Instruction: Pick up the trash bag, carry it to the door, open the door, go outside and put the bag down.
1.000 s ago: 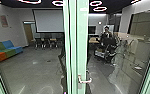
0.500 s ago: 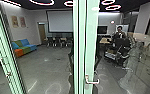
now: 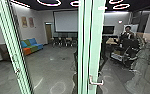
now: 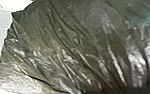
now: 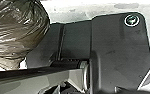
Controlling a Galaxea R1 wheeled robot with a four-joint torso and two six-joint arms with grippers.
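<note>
The trash bag (image 4: 66, 47) looms large, dark and shiny, in the left wrist view, its folds drawing together toward my left gripper, which is shut on it. The same bag (image 5: 16, 32) shows beside the robot's dark plate in the right wrist view. Ahead in the head view stands a pale green door frame (image 3: 97, 32), with a lever handle (image 3: 97, 82) low on it. I cannot tell whether this door stands ajar. The right gripper's state cannot be made out.
Another green upright (image 3: 14, 57) slants at the left. Beyond are a colourful sofa (image 3: 32, 46), chairs and tables by a projection screen (image 3: 65, 22). A person (image 3: 127, 32) stands at the right behind a dark rig (image 3: 127, 51). Reflections cover the right-hand glass.
The head view has swung to the left, bringing more of the left green upright and the wall behind the sofa into sight.
</note>
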